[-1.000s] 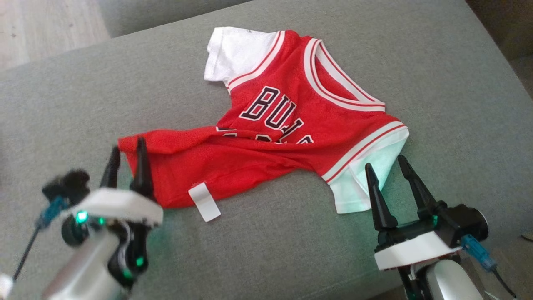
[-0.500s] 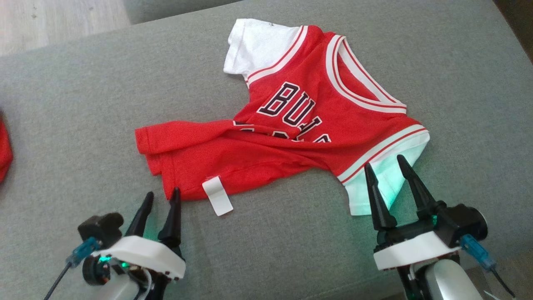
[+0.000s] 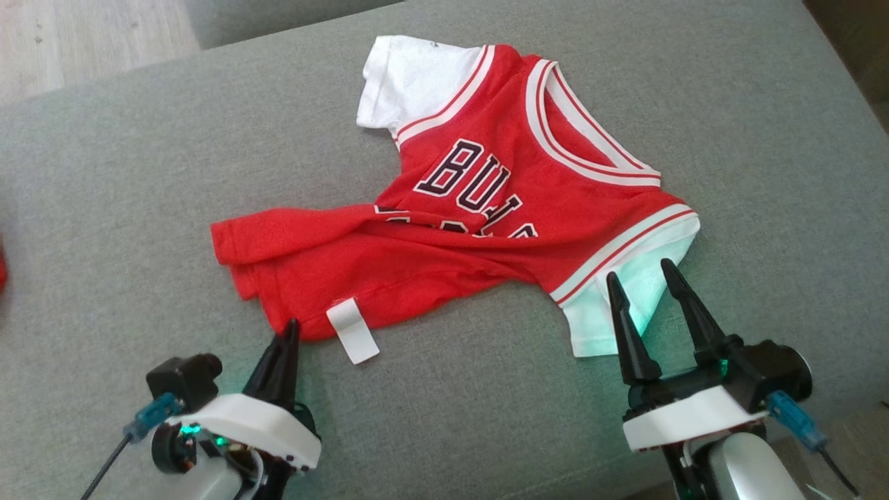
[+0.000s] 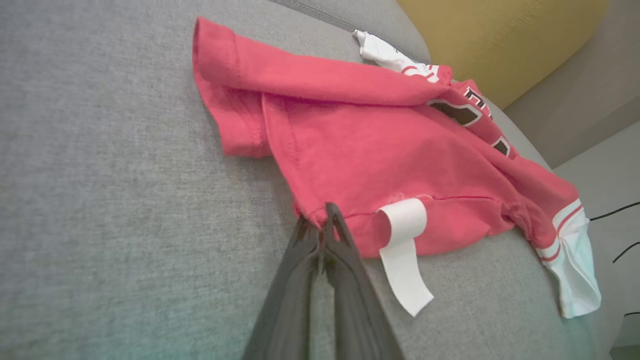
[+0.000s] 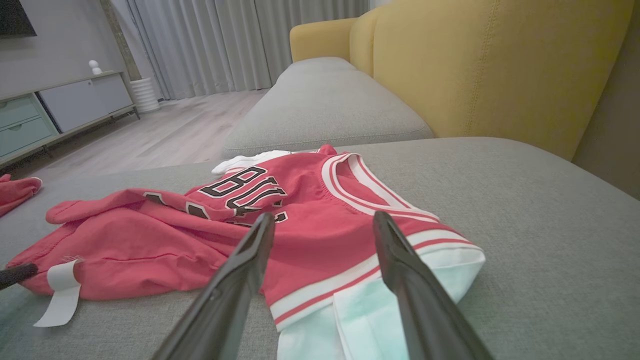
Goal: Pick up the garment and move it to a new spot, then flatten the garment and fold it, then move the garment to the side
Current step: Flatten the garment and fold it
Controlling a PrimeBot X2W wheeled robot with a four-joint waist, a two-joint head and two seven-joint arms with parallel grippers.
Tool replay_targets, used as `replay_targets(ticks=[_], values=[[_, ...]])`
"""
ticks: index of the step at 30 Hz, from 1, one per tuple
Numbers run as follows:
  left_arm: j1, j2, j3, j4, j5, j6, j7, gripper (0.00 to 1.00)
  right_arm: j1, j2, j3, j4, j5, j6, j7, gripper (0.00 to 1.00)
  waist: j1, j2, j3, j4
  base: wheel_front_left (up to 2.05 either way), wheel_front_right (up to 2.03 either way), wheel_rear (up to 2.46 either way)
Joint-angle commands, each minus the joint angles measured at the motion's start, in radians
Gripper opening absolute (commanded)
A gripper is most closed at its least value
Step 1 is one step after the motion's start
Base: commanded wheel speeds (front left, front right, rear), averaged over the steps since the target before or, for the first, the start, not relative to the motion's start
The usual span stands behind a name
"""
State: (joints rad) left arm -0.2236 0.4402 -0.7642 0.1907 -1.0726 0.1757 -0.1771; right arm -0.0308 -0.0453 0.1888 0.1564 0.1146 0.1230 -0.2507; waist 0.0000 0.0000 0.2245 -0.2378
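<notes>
The garment [image 3: 486,229] is a red jersey with white sleeves and dark lettering, lying rumpled on the grey sofa cushion [image 3: 139,173]. Its lower half is twisted and folded over. A white tag [image 3: 352,330] hangs from the near hem. My left gripper [image 3: 290,326] is shut, pinching the hem corner just left of the tag; in the left wrist view the left gripper [image 4: 325,212] meets the red edge of the garment [image 4: 375,165]. My right gripper [image 3: 646,278] stands open, its tips over the near white sleeve. In the right wrist view the right gripper [image 5: 322,217] frames the garment [image 5: 320,250].
Another red cloth [image 5: 17,192] lies at the cushion's far left edge. A yellow sofa back [image 5: 475,65] rises along the right side, with a second grey cushion [image 5: 320,110] beyond. Wooden floor [image 3: 83,35] lies past the cushion's far left.
My left gripper came down from the garment's left corner to the near hem and shut on it beside the tag. The head camera shifted slightly. The right gripper stayed put.
</notes>
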Motion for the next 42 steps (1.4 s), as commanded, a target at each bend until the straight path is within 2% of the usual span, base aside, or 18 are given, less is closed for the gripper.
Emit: replay_targets(ticks=[1, 10, 16, 21, 26, 27, 28, 29, 30, 31, 35, 37, 40, 42], values=[[-0.04, 0.021, 0.03, -0.036, 0.011, 0.002, -0.003, 0.0, -0.011, -0.005, 0.017, -0.028, 0.001, 0.008, -0.011, 1.0, 0.0, 0.0, -0.006, 0.005, 0.0, 0.0, 0.0], [0.021, 0.076, 0.042, -0.215, 0.011, 0.029, -0.01, 0.0, 0.018, -0.005, 0.0, -0.024, -0.008, 0.008, -0.011, 1.0, 0.0, 0.0, -0.047, 0.055, 0.0, 0.0, 0.0], [0.161, 0.135, 0.035, -0.37, -0.047, 0.058, 0.016, 0.0, 0.029, -0.005, -0.016, -0.028, -0.015, 0.008, -0.011, 1.0, 0.0, 0.0, -0.058, 0.111, 0.0, 0.0, 0.0], [0.207, 0.119, -0.005, -0.296, -0.031, 0.063, 0.003, 0.0, 0.031, -0.005, -0.013, -0.023, -0.027, 0.008, -0.011, 1.0, 0.0, 0.0, -0.061, 0.152, 0.0, 0.0, 0.0], [0.22, 0.053, -0.04, -0.154, 0.0, 0.041, -0.036, 0.0, 0.042, -0.005, -0.011, -0.016, -0.037, 0.008, -0.011, 1.0, 0.0, 0.0, -0.078, 0.173, 0.0, 0.0, 0.0], [0.22, 0.044, -0.047, -0.126, 0.012, 0.036, -0.044, 0.11, 0.044, -0.005, -0.012, -0.014, -0.038, 0.008, -0.011, 1.0, 0.0, 0.0, -0.083, 0.174, 0.0, 0.0, 0.0], [0.221, 0.033, -0.051, -0.103, 0.02, 0.029, -0.05, 0.29, 0.047, -0.005, -0.012, -0.013, -0.039, 0.008, -0.011, 1.0, 0.0, 0.0, -0.087, 0.176, 0.0, 0.0, 0.0], [0.223, 0.02, -0.051, -0.084, 0.024, 0.02, -0.057, 0.4, 0.05, -0.005, -0.014, -0.011, -0.04, 0.008, -0.011, 1.0, 0.0, 0.0, -0.095, 0.178, 0.0, 0.0, 0.0], [0.226, 0.009, -0.048, -0.068, 0.028, 0.014, -0.063, 0.66, 0.055, -0.005, -0.015, -0.009, -0.041, 0.008, -0.011, 1.0, 0.0, 0.0, -0.102, 0.18, 0.0, 0.0, 0.0], [0.226, 0.003, -0.048, -0.054, 0.042, 0.012, -0.068, 1.0, 0.06, -0.005, -0.016, -0.008, -0.043, 0.008, -0.011, 1.0, 0.0, 0.0, -0.109, 0.181, 0.0, 0.0, 0.0], [0.228, -0.017, -0.017, -0.023, 0.108, 0.013, -0.082, 1.0, 0.074, -0.005, -0.024, -0.009, -0.056, 0.008, -0.011, 1.0, 0.0, 0.0, -0.137, 0.184, 0.0, 0.0, 0.0], [0.235, -0.035, 0.054, -0.042, 0.162, 0.023, -0.084, 1.0, 0.082, -0.005, -0.039, -0.019, -0.059, 0.008, -0.011, 1.0, 0.0, 0.0, -0.152, 0.186, 0.0, 0.0, 0.0], [0.276, -0.075, 0.191, -0.101, 0.304, 0.03, -0.084, 1.0, 0.102, -0.005, -0.076, -0.033, -0.074, 0.008, -0.011, 1.0, 0.0, 0.0, -0.175, 0.186, 0.0, 0.0, 0.0], [0.31, -0.11, 0.254, -0.134, 0.39, 0.014, -0.084, 1.0, 0.117, -0.005, -0.1, -0.042, -0.081, 0.008, -0.011, 1.0, 0.0, 0.0, -0.186, 0.184, 0.0, 0.0, 0.0]])
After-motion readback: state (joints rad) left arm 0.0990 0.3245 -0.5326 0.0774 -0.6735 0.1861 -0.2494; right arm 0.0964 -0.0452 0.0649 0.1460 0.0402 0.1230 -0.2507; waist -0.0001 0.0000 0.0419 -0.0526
